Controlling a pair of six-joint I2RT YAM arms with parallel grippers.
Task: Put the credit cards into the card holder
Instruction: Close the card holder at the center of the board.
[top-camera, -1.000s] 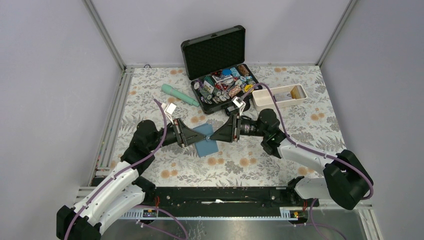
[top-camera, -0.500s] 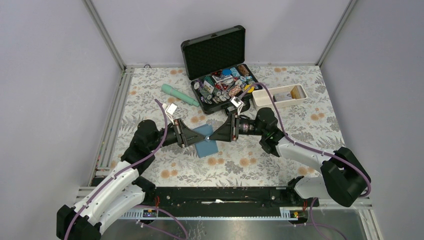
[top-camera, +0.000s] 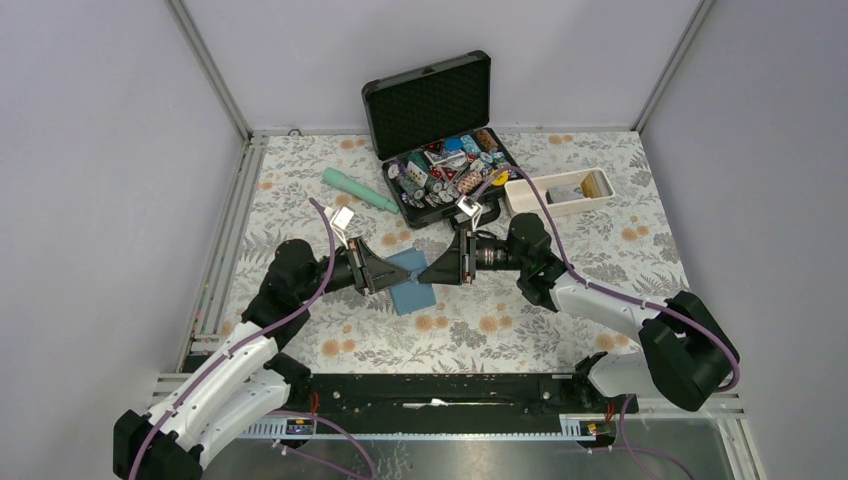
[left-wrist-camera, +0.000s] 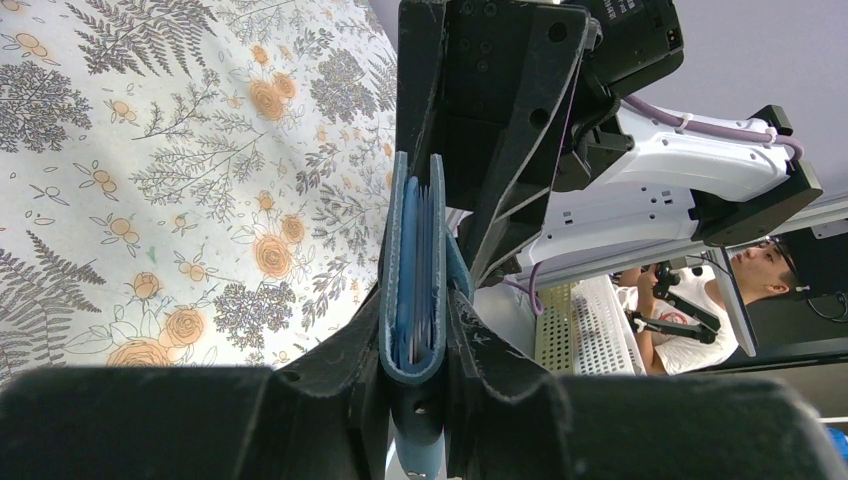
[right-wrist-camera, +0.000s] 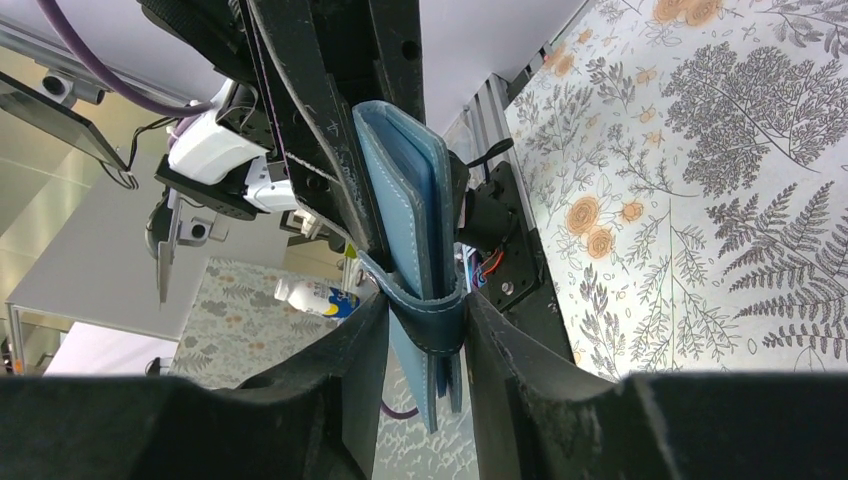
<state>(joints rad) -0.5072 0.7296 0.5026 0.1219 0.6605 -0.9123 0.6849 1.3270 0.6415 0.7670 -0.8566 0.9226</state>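
The teal-blue card holder (top-camera: 410, 281) is held folded above the floral table, between my two grippers. My left gripper (top-camera: 386, 272) is shut on its folded spine (left-wrist-camera: 417, 345); thin pale edges of credit cards (left-wrist-camera: 423, 330) show between the leaves. Facing it from the other side, my right gripper (top-camera: 433, 270) has its fingers part open around the holder's dark strap (right-wrist-camera: 428, 325). In the right wrist view the holder (right-wrist-camera: 405, 200) stands edge-on, with the left gripper's black fingers (right-wrist-camera: 330, 120) behind it. More credit cards (top-camera: 578, 188), dark and orange-gold, seem to lie in the white tray.
An open black foam-lined case (top-camera: 445, 160) full of poker chips stands at the back centre. The long white tray (top-camera: 520, 200) sits right of it, close behind the right arm. A mint-green cylinder (top-camera: 358, 190) lies at the back left.
My right gripper's jaws have narrowed around the holder. The left gripper and the holder have stayed put.
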